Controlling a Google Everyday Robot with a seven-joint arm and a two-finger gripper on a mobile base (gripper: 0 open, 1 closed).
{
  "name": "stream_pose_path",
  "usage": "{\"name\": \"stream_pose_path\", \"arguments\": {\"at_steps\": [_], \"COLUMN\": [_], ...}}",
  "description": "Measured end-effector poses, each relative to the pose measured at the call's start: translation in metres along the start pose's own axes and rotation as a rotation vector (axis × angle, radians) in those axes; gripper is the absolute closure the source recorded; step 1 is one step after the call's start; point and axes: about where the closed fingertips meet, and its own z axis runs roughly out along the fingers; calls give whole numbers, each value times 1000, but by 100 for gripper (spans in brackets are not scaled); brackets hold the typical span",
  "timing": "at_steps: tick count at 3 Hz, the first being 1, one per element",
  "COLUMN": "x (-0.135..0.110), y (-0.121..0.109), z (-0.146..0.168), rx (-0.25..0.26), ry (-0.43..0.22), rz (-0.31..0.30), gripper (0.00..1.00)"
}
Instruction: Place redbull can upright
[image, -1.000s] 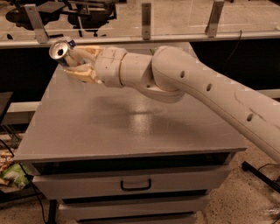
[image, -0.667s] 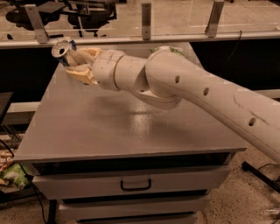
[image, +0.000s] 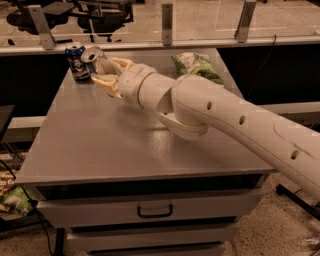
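The redbull can (image: 93, 56) is a slim silver can with a shiny top. It is held tilted in my gripper (image: 106, 72) at the far left of the grey table (image: 120, 135), above the surface. Its top points up and toward the camera. The tan fingers (image: 119, 63) are closed around the can's body, which they mostly hide. The white arm reaches in from the lower right across the table.
A wider dark-blue can (image: 76, 62) with a white graphic stands upright just left of the held can, near the back left corner. A green chip bag (image: 196, 66) lies at the back right. Drawers sit under the table front. A glass rail runs behind.
The arm has carried the can to the right and further onto the table; the dark-blue can and the chip bag have come into sight. The grip on the can is unchanged.
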Motion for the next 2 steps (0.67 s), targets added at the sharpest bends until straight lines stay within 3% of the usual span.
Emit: {"name": "stream_pose_path", "arguments": {"at_steps": [2], "x": [28], "y": [-25], "z": [-5], "rx": [201], "ry": [-50], "rz": [126], "gripper": [100]}}
